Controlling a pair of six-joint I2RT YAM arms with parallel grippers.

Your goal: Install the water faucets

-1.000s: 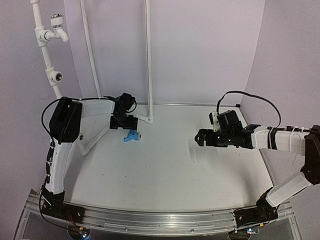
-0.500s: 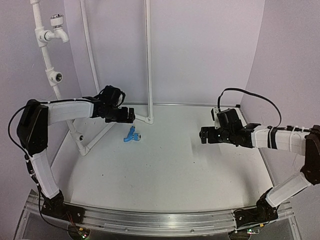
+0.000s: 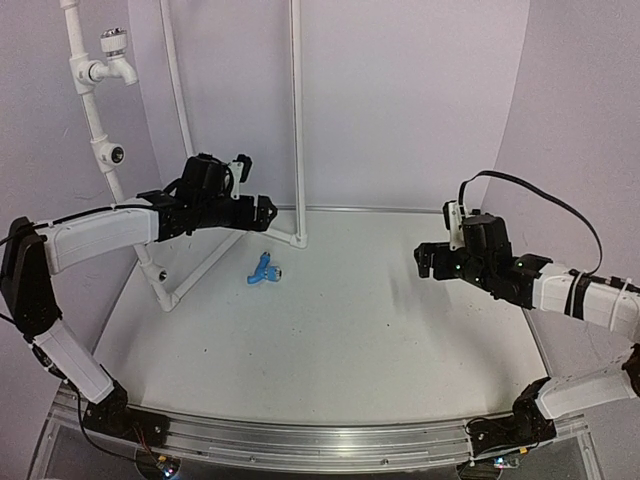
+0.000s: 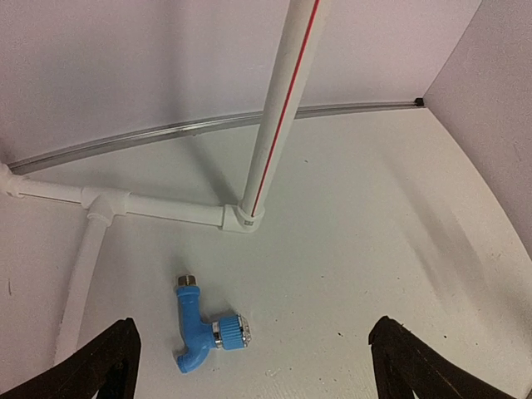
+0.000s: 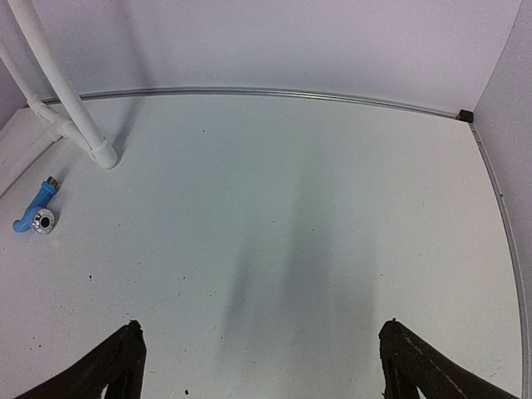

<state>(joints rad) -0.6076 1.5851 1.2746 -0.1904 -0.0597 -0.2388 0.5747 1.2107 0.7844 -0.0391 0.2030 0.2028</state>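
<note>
The left claw (image 3: pixel 262 213) hangs spread wide and empty above the table (image 3: pixel 350 330), beside the upright post of the white pipe frame (image 3: pixel 297 120). The blue faucet (image 4: pixel 204 326) lies on the table below this claw and a little toward its left finger, off centre in the gap. Seen from the left wrist, the faucet's body runs away from the claw, with the threaded end farthest and the spout nearest. Its ribbed knob sticks out toward the right finger. The fingers close across that long axis, so I judge a descent with a small shift to the left would bring them onto the body. The right claw (image 3: pixel 425 260), also wide open and holding nothing, is well apart, and the faucet sits far off to its left, so the left arm is clearly nearer. The white faucet (image 3: pixel 112 52) already sits high on the frame, above an open socket (image 3: pixel 116 154).
</note>
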